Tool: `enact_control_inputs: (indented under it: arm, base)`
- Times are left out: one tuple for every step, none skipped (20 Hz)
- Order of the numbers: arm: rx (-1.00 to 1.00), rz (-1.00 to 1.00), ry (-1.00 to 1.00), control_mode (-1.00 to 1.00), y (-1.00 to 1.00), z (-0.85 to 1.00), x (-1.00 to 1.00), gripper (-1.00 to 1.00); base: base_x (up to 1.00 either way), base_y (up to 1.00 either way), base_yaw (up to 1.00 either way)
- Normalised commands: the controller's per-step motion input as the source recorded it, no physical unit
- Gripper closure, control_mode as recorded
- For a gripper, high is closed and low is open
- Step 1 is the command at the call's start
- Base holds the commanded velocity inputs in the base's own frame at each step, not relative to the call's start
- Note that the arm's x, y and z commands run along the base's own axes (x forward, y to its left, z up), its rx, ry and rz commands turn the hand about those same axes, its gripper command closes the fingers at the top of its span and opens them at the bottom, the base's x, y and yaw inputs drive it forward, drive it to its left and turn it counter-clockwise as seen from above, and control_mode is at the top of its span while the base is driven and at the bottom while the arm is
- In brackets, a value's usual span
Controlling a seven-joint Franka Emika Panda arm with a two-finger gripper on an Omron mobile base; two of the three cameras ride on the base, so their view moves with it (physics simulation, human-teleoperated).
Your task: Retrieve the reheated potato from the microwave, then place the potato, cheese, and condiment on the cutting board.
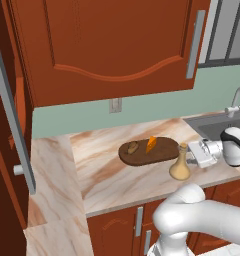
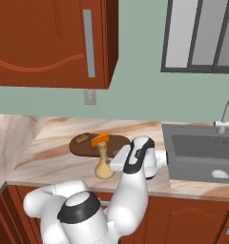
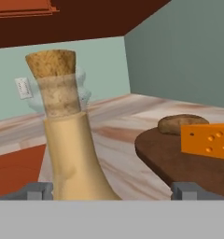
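Fingers [image 3: 39,190] of the white arm's two-finger gripper [image 3: 111,191] stand wide apart with nothing clamped, their small dark tips rising either side of the beige-tan condiment bottle [image 3: 69,140], whose cork-like cap and thin neck fill the near hand view; whether a pad touches its rounded base is hard to judge from here. From the left base view the gripper [image 1: 196,155] sits level with the bottle [image 1: 180,164], just beside it on its sink side. The bottle stands upright on the pale marbled countertop [image 1: 107,175], just off the near edge of the dark brown oval wooden cutting board [image 1: 164,149]. On that board lie the lumpy tan-brown potato [image 1: 133,147] and the bright orange cheese wedge [image 1: 151,144], close together but apart. Reddish-brown wooden wall cabinets [image 1: 107,45] with long grey handles hang above, a pale green wall carries a white outlet [image 1: 115,105], and a grey steel sink [image 2: 202,155] with a faucet lies to the right below a dark-framed window [image 2: 202,35].
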Motion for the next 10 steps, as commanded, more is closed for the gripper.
enact_control_inputs:
  arm:
    - [0.00, 0.00, 0.00, -1.00, 0.00, 0.11, 0.00, -1.00]
    - [0.00, 0.00, 0.00, -1.00, 0.00, 0.11, 0.00, -1.00]
    - [0.00, 0.00, 0.00, -1.00, 0.00, 0.13, 0.00, -1.00]
    - [0.00, 0.00, 0.00, -1.00, 0.00, 0.13, 0.00, -1.00]
    - [0.00, 0.00, 0.00, -1.00, 0.00, 0.17, 0.00, -1.00]
    - [0.00, 0.00, 0.00, -1.00, 0.00, 0.16, 0.00, -1.00]
    - [0.00, 0.00, 0.00, -1.00, 0.00, 0.16, 0.00, -1.00]
    - [0.00, 0.00, 0.00, -1.00, 0.00, 0.17, 0.00, -1.00]
    - [0.00, 0.00, 0.00, -1.00, 0.00, 0.12, 0.00, -1.00]
    - [0.00, 0.00, 0.00, -1.00, 0.01, 0.09, 0.00, -1.00]
  base:
    - [0.00, 0.00, 0.00]
    - [0.00, 0.00, 0.00]
    - [0.00, 0.00, 0.00]
    - [0.00, 0.00, 0.00]
    - [0.00, 0.00, 0.00]
    - [0.00, 0.00, 0.00]
    - [0.00, 0.00, 0.00]
    - [0.00, 0.00, 0.00]
    - [0.00, 0.00, 0.00]
    - [0.00, 0.00, 0.00]
